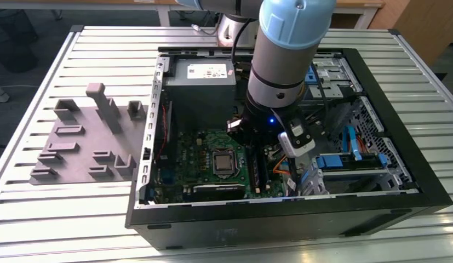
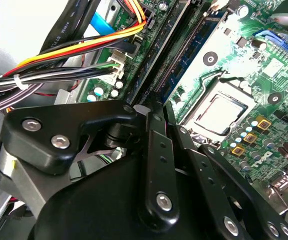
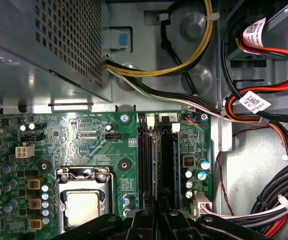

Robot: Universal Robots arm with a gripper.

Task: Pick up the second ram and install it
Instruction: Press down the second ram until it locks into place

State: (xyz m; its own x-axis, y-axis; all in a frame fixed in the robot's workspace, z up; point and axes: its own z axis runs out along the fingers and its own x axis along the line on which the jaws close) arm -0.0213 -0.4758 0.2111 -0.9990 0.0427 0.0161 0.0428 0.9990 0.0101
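The second ram [image 3: 167,160] is a long dark stick standing on edge in a memory slot of the green motherboard [image 1: 204,148], beside the processor socket [image 3: 83,205]. In the second wrist view its bluish face [image 2: 181,57] runs away from my fingertips. My gripper [image 3: 159,212] is down inside the computer case, over the middle of the slots, with its black fingers [image 2: 154,135] closed together on the stick's top edge. In the exterior view the gripper shows below the arm's wrist and partly hides the stick.
The grey power supply [image 1: 200,82] sits just beyond the slots. Bundled cables [image 3: 264,105] run close on the side away from the socket. A neighbouring slot [image 3: 145,160] lies alongside. The grey fixture [image 1: 87,137] stands on the table at the exterior view's left, outside the black case [image 1: 285,213].
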